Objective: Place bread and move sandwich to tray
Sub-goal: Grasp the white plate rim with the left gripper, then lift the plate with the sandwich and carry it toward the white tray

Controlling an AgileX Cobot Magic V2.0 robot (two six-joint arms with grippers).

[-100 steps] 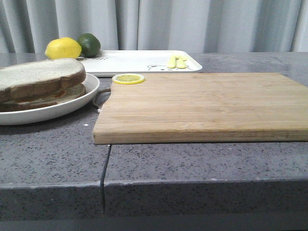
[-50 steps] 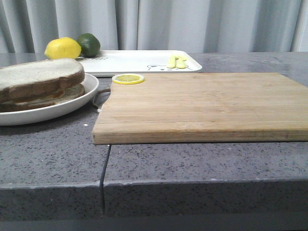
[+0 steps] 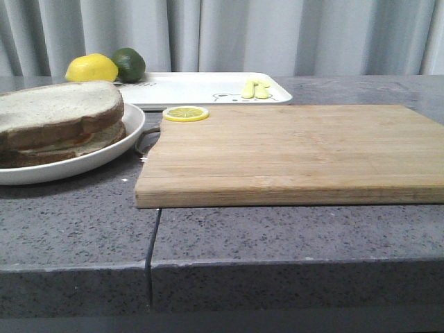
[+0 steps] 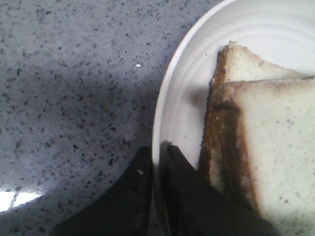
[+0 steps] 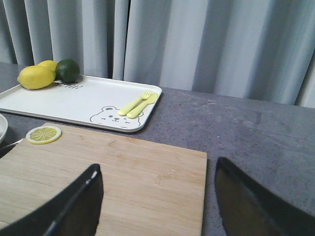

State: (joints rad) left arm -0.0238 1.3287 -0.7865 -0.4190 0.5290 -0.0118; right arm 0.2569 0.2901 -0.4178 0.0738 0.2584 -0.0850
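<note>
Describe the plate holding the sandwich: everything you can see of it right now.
The plate is shallow, round, glossy white with faint concentric rings. It sits on the grey speckled counter, left of the wooden board, its rim close to the board's metal handle. The sandwich covers most of it. The left gripper has its dark fingers closed on the rim, one each side.

The grey speckled counter (image 3: 291,236) carries a wooden board (image 3: 291,152), white plate (image 3: 104,154) and tray (image 3: 201,89).
</note>
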